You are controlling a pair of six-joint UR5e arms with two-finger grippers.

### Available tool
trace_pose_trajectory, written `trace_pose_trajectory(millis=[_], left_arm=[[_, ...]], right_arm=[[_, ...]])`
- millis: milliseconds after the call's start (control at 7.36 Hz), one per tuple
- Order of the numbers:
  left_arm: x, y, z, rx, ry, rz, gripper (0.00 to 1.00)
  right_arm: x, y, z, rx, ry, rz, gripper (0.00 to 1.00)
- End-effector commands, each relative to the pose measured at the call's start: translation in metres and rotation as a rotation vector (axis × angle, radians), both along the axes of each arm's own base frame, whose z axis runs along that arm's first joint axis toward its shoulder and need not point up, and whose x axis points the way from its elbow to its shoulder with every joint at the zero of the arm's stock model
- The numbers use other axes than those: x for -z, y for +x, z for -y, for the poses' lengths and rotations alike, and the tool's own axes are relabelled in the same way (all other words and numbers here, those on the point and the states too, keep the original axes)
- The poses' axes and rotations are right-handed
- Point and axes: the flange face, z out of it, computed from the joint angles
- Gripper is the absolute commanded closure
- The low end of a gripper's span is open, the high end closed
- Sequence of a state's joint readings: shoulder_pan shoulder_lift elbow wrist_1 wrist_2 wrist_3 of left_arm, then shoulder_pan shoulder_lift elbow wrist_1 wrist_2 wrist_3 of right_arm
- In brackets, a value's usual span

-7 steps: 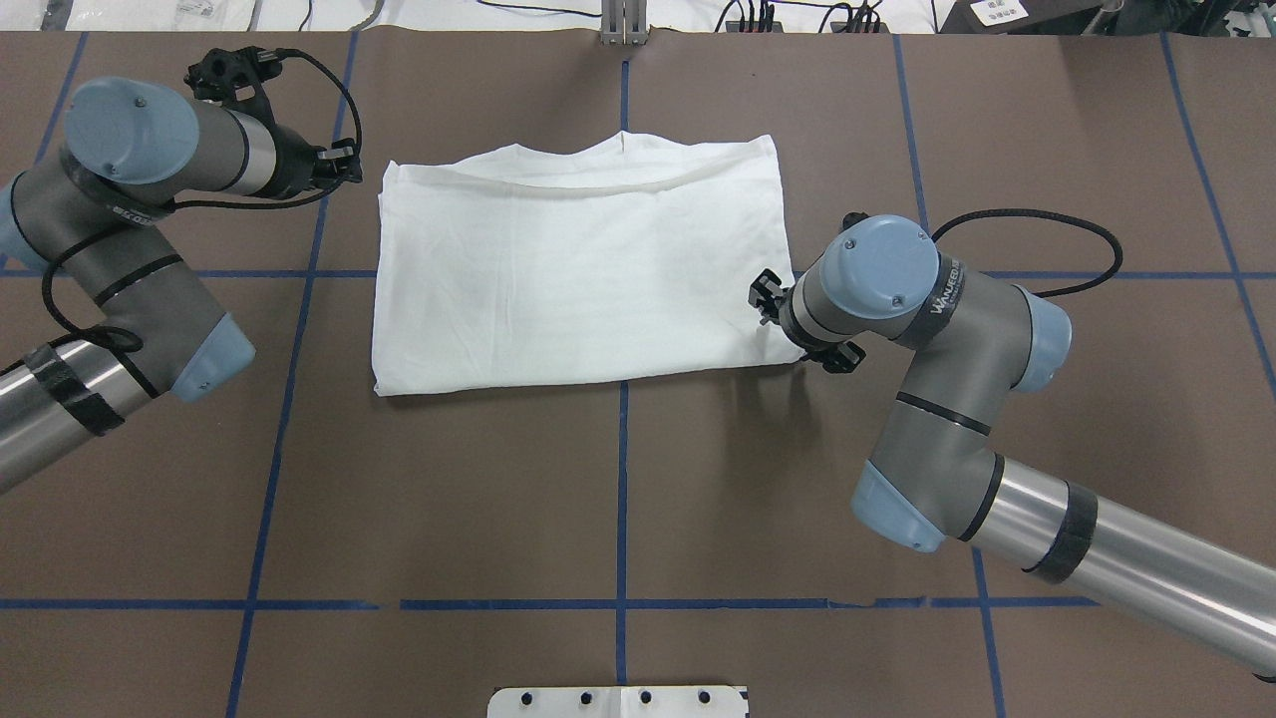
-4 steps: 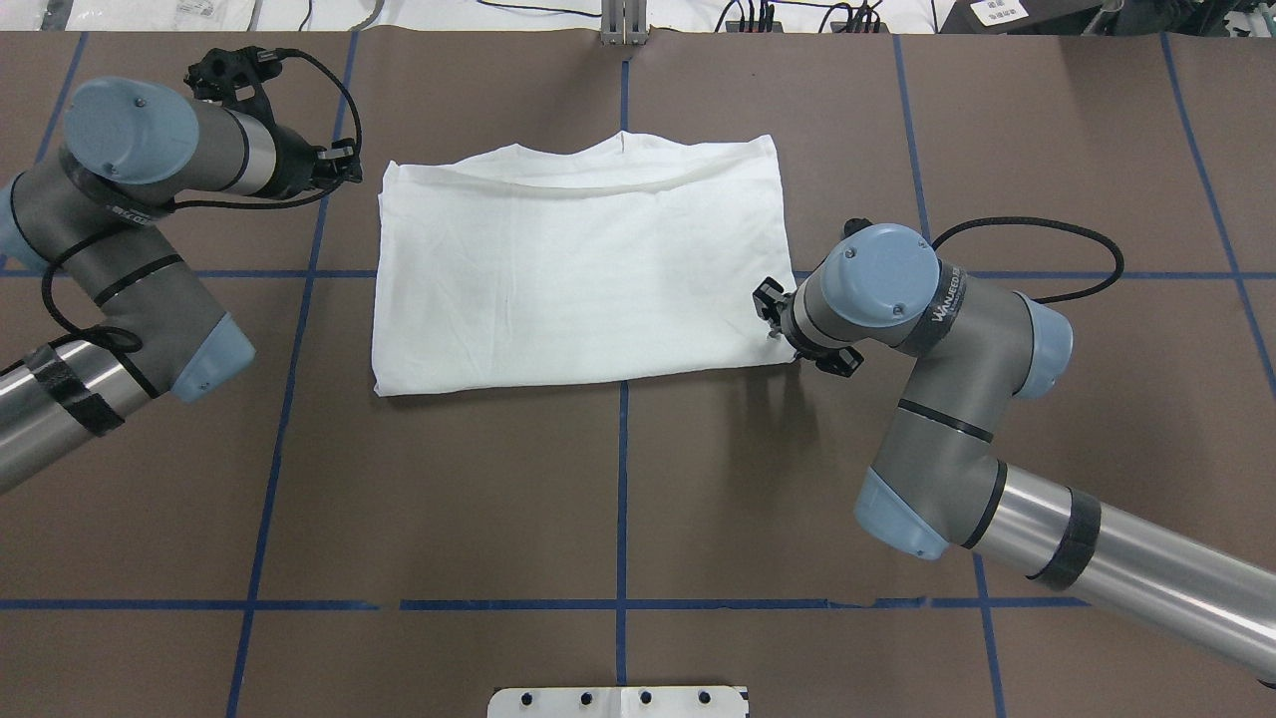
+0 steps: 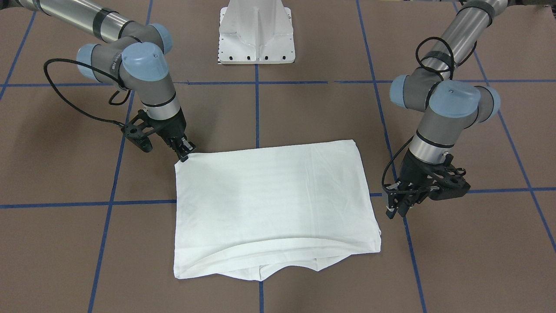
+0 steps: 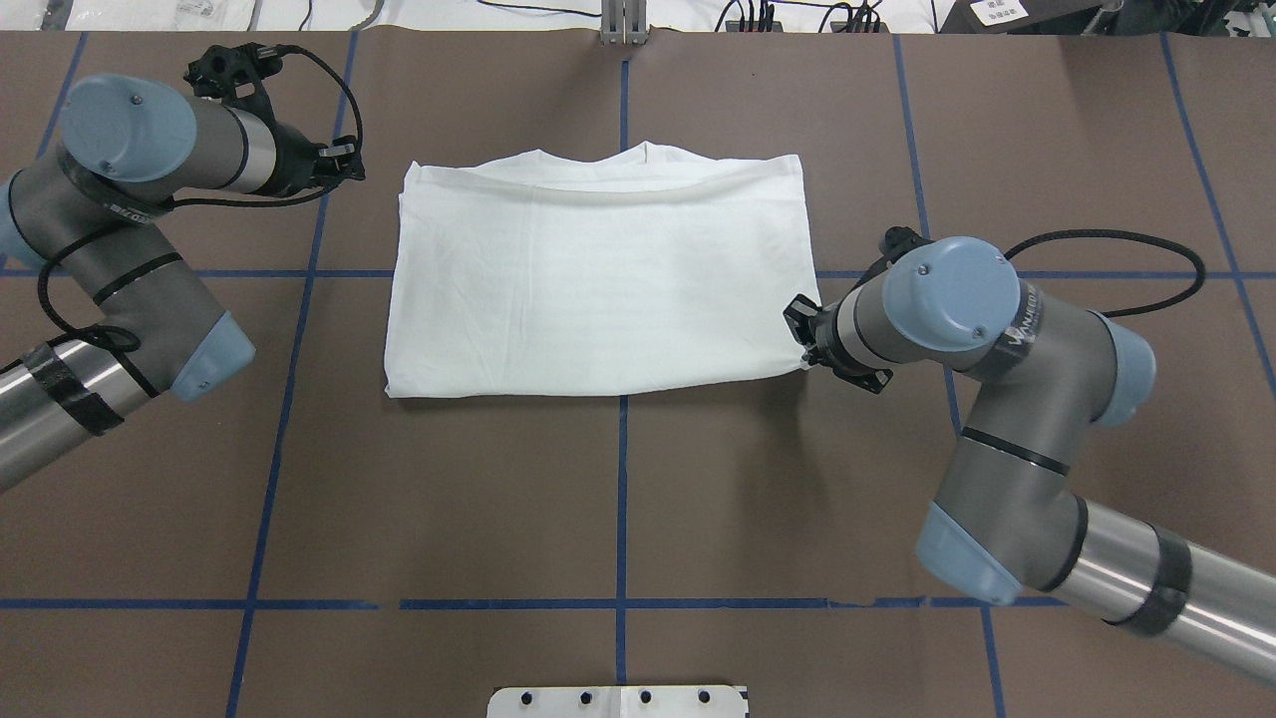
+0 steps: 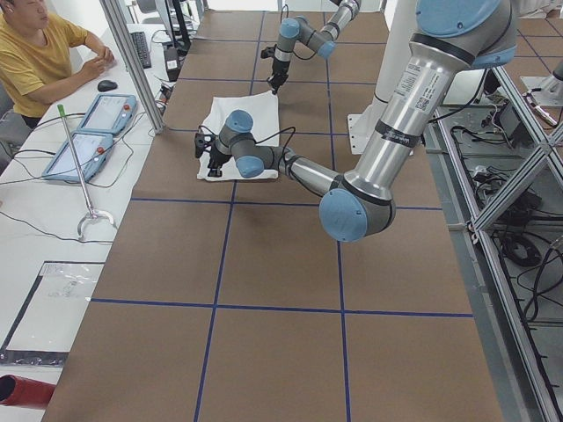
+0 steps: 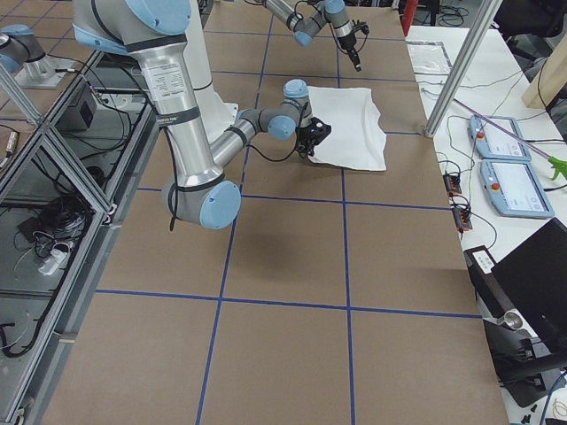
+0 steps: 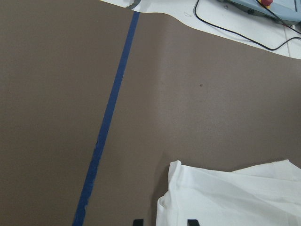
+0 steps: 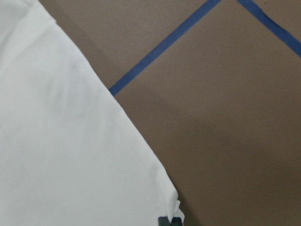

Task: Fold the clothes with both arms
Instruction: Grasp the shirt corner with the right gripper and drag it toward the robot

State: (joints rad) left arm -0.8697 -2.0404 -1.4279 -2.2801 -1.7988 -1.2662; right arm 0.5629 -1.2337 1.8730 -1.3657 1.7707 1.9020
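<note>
The white T-shirt (image 4: 598, 279) lay folded into a flat rectangle on the brown table (image 4: 618, 519), stretched out between the 2 claws. The right gripper (image 3: 186, 155) sat down at 1 corner of it. In the right wrist view only the very tips showed at the frame's lower edge, close together with the cloth puckered at them, so it was probably clamped on that corner. From there the shirt spread away ahead of that claw and to its side.

The left gripper (image 3: 397, 211) hung just beside the opposite edge, clear of the fabric. Its 2 fingertips (image 7: 138, 221) stood apart, and a rumpled corner of the shirt lay just ahead of them and between their lines.

The shirt looked like light, limp cotton in several stacked layers. It would likely sag and drape as soon as it was lifted, and the layers could slide over each other or peel apart if only the top 1 was pinched. A grip deep enough to take every layer at a corner seemed best. With the right claw already at its corner, the left claw's natural hold was the corner in front of it.
</note>
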Motion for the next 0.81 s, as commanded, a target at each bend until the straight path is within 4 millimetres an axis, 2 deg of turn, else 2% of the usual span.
trace_pose_trajectory(millis=[0,136,272,407,543,679], left_arm=[[0.014,0.005,-0.014,-0.103,-0.020,-0.062,0.58],[0.030,0.007,-0.026,-0.183,-0.036,-0.111,0.57],[0.054,0.003,-0.046,-0.275,-0.062,-0.178,0.56],[0.062,-0.001,-0.061,-0.294,-0.138,-0.216,0.54],[0.065,0.008,-0.085,-0.307,-0.204,-0.234,0.52],[0.066,0.028,-0.106,-0.317,-0.293,-0.234,0.48]], right_arm=[[0.034,0.024,-0.111,0.149,-0.068,-0.034,1.00],[0.048,0.011,-0.159,0.201,-0.132,-0.042,1.00],[0.053,0.002,-0.191,0.258,-0.154,-0.032,1.00],[0.061,0.007,-0.204,0.303,-0.174,-0.008,1.00],[0.060,0.010,-0.216,0.350,-0.206,-0.001,0.41],[0.060,0.007,-0.224,0.337,-0.241,-0.001,0.00]])
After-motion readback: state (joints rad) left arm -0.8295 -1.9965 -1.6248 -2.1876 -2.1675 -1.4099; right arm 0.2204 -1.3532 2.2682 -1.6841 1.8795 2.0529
